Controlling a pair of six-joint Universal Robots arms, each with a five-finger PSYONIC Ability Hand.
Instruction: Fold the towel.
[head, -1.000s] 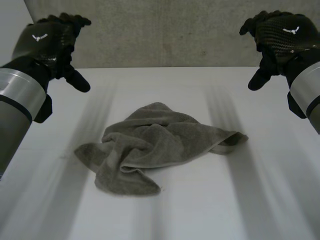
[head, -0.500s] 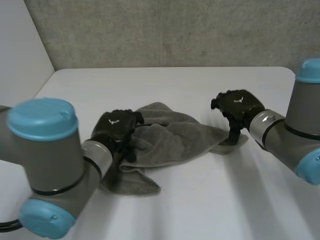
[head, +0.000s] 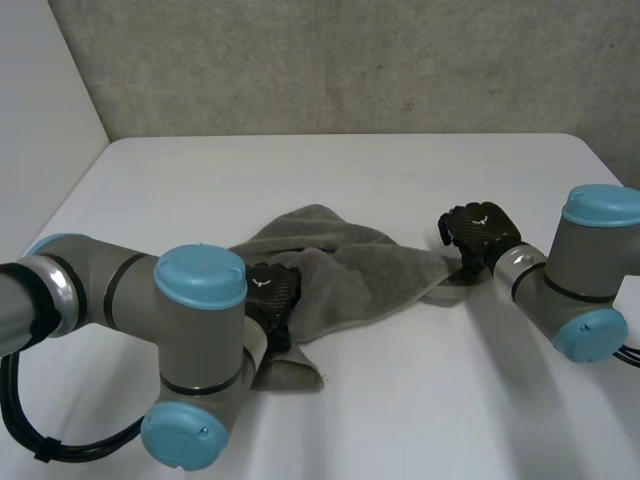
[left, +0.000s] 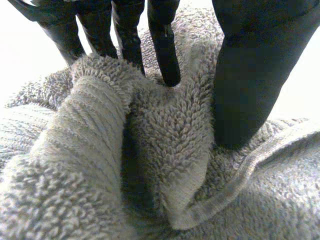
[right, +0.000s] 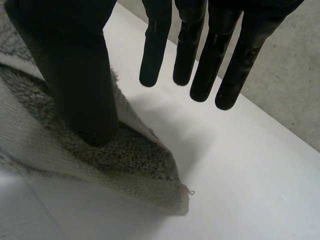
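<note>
On the white table (head: 420, 400) our towel (head: 345, 270) lay in a heap. Our left hand (head: 272, 292) pushed straight fingers (left: 167, 55) into its left side, and our right hand (head: 478, 232) rested its thumb on the right corner, fingers (right: 155, 50) loose, gripping nothing. We thought both should pinch one edge, then pull it flat.

Lighting's soft and even, coming from above going by the thin, fuzzy-edged shadow tucked under the towel (head: 340, 270) edge beside the left hand (head: 272, 292). The white table (head: 420, 400) is bright with no hard glare anywhere. In the left wrist view the table past the fingertips washes out to almost pure white, while the deep crease in the towel under the palm goes nearly black. The right hand (right: 80, 75) reads as flat black with hardly any highlights on it.
</note>
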